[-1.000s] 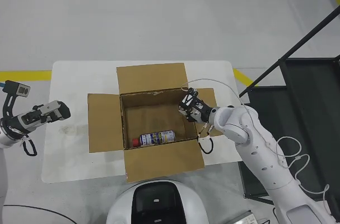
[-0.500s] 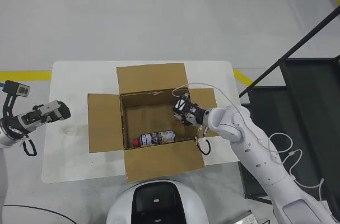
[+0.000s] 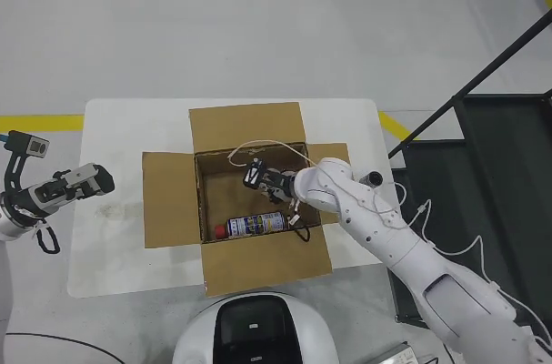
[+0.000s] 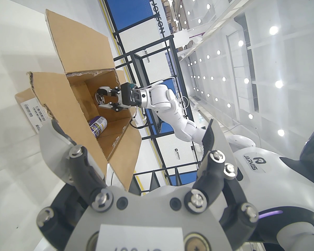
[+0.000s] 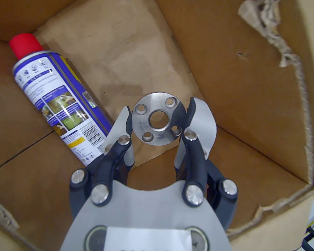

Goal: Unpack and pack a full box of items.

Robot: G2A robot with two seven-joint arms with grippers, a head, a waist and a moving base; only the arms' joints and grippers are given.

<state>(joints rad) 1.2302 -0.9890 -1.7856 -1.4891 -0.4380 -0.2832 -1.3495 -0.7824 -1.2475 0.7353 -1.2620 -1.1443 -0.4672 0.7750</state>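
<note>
White table (image 3: 130, 127); black rack (image 3: 503, 136) beside (yellow floor tape (image 3: 30, 122)).

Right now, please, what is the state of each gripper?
Left gripper: open, holding nothing.
Right gripper: shut on the metal flange, inside the box.

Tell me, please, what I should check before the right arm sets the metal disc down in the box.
1. Grip: the right gripper pinches the metal disc at two opposite edges. Ok.
2. Landing spot: bare cardboard on the floor of the box lies under and ahead of the disc. Ok.
3. Spray can: it lies on its side along one wall, close beside the gripper but apart from the disc. Ok.
4. Height of the disc above the floor: cannot tell.
5. Flaps: all folded outward, so the opening is free. Ok.
6. Left gripper: open, holding nothing, off to the side of the box. Ok.
</note>
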